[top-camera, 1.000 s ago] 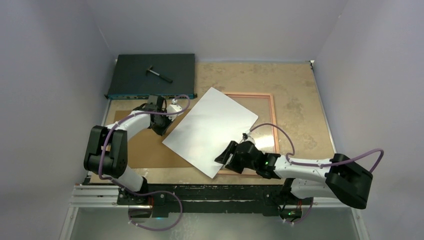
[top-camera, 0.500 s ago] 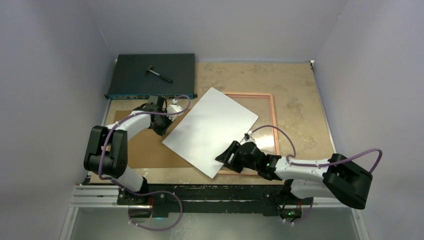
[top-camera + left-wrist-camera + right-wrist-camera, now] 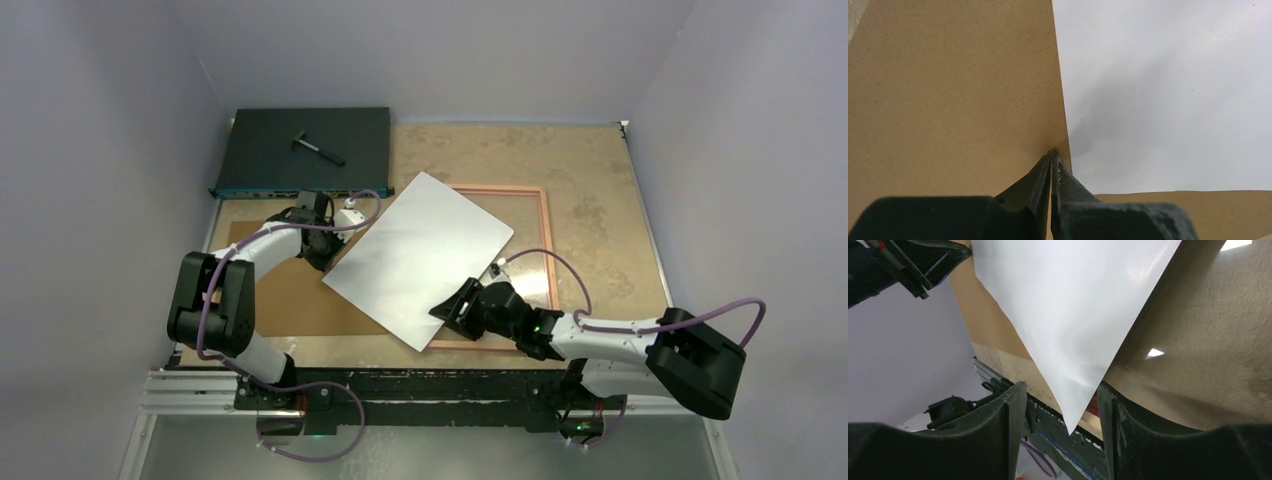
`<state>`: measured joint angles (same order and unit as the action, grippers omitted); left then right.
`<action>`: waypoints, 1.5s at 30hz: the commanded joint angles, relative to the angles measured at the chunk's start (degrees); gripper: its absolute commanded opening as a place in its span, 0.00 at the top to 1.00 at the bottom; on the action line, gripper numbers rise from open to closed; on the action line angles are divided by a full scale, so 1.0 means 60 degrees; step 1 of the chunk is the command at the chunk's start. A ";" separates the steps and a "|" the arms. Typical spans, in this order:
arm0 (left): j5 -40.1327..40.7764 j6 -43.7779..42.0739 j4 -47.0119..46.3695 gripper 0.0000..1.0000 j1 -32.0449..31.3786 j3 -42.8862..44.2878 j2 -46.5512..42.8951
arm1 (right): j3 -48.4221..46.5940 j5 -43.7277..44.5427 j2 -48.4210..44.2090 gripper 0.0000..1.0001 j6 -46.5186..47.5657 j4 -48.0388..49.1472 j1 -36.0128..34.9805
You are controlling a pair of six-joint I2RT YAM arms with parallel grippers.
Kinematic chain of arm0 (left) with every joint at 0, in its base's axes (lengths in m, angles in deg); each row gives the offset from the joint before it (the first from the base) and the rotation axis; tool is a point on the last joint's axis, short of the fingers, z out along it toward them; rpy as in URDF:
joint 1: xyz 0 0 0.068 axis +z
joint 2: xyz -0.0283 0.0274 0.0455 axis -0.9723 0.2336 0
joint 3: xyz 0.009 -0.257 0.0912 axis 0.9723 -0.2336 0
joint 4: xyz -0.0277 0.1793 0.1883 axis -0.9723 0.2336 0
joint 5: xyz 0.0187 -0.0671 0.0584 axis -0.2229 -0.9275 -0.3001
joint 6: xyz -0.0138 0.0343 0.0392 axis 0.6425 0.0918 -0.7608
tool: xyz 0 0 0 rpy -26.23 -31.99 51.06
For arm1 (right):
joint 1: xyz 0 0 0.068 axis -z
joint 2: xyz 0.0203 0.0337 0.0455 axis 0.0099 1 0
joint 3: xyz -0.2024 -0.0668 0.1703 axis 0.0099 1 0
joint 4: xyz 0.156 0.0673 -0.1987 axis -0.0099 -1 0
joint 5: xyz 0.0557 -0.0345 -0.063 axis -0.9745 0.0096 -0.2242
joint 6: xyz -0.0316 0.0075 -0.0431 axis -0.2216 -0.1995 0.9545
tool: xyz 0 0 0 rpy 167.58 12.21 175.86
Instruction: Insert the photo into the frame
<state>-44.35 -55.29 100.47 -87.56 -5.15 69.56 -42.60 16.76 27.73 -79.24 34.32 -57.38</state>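
The photo (image 3: 418, 258) shows its plain white back and hangs tilted over the left part of the pink frame (image 3: 548, 250), which lies flat on the table. My left gripper (image 3: 322, 252) is shut beside the photo's left corner. In the left wrist view its fingertips (image 3: 1050, 161) are just left of the sheet's edge (image 3: 1168, 90). My right gripper (image 3: 452, 310) is open at the photo's near corner. In the right wrist view that corner (image 3: 1073, 340) points down between the two spread fingers (image 3: 1013, 430), touching neither. The picture side is hidden.
A flat brown backing board (image 3: 290, 300) lies under the left arm and under the photo's left part. A dark electronics box (image 3: 300, 150) with a small tool (image 3: 318, 148) on it sits at the back left. Walls close in on three sides.
My right gripper has slid a little left and forward around the photo's near corner, and its jaws have narrowed. The photo has shifted slightly left. The left gripper holds still.
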 commanded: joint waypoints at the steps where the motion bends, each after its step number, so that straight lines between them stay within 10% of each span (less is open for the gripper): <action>1: 0.0006 -0.0135 -0.0135 0.98 -0.0081 -0.0194 -0.0084 | 0.0140 0.0610 -0.0711 0.44 -0.0180 0.0132 0.0052; 21: -0.0023 -0.0017 -0.0183 0.99 -0.0341 -0.0151 0.0110 | 0.0247 0.1619 -0.0787 0.43 0.0079 0.1171 0.0057; 30: -0.0004 0.0016 -0.0110 0.99 -0.0411 -0.0135 0.0060 | -0.0064 0.2308 -0.0550 0.65 0.0143 0.1058 0.0063; 45: 0.0094 -0.0038 0.0008 0.99 -0.0561 -0.0142 -0.0091 | -0.0201 0.1844 0.0143 0.60 -0.1260 0.0138 0.0062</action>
<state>-42.03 -55.40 100.28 -90.07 -5.26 69.56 -43.00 28.30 28.17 -82.12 37.64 -57.17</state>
